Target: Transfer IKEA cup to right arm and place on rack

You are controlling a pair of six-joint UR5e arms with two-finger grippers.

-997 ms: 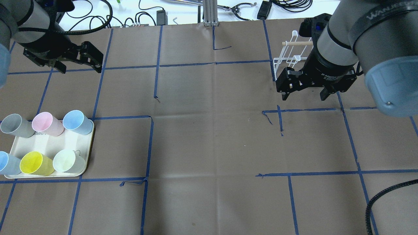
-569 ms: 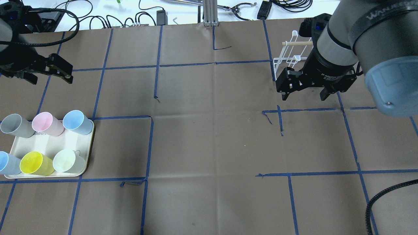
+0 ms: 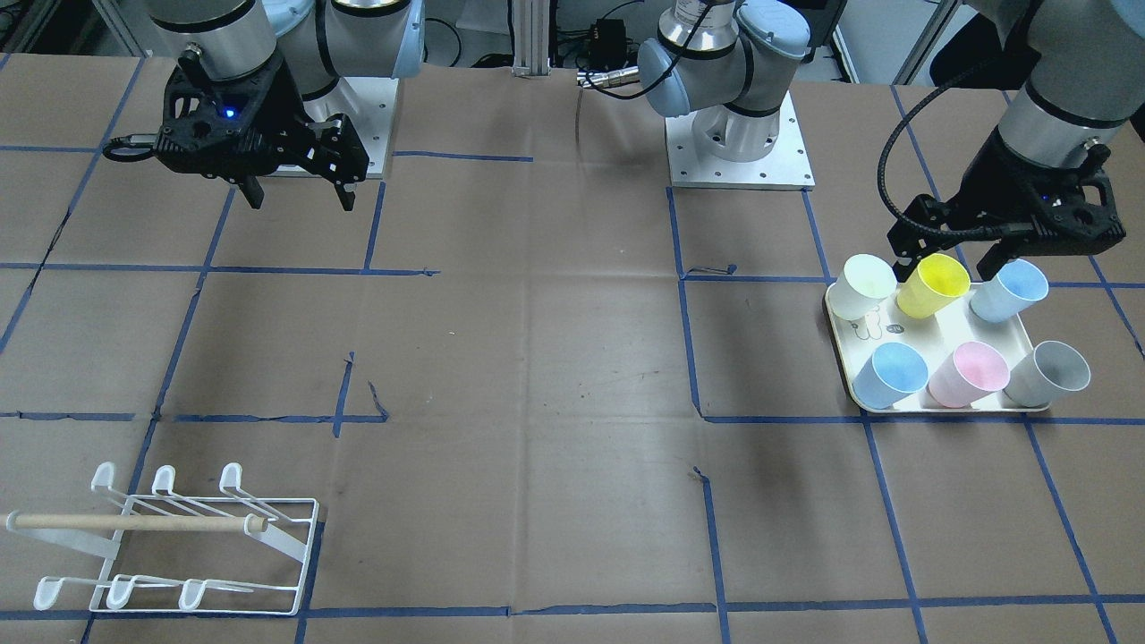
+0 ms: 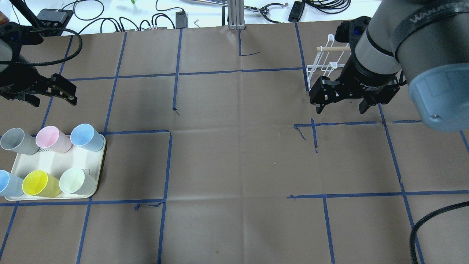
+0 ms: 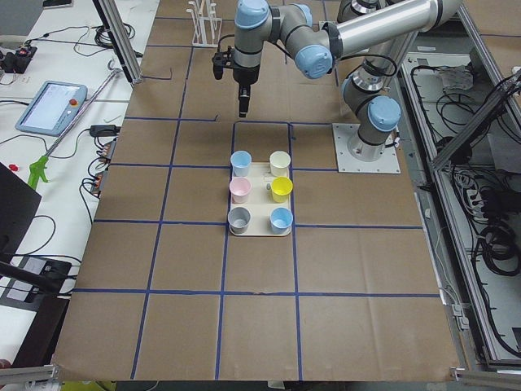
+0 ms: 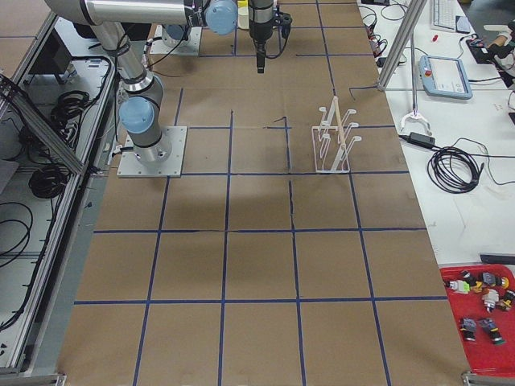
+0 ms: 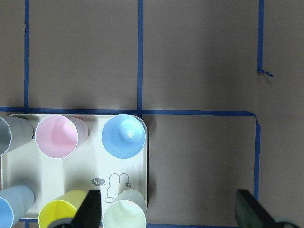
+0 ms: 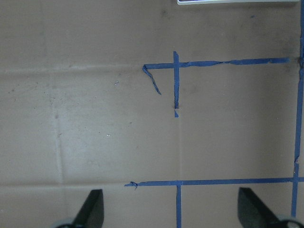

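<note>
The table [image 4: 234,165] (brown paper, blue tape) carries a tray [image 4: 55,163] and the rack [image 3: 134,522].

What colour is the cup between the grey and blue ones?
Pink cup, clearest in the left wrist view.

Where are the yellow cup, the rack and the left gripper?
yellow cup [image 4: 39,183]: overhead view, inside its open mouth.
rack [image 3: 134,522]: front-facing view, on its wooden dowel.
left gripper [image 4: 55,103]: overhead view, midway between its fingertips.
</note>
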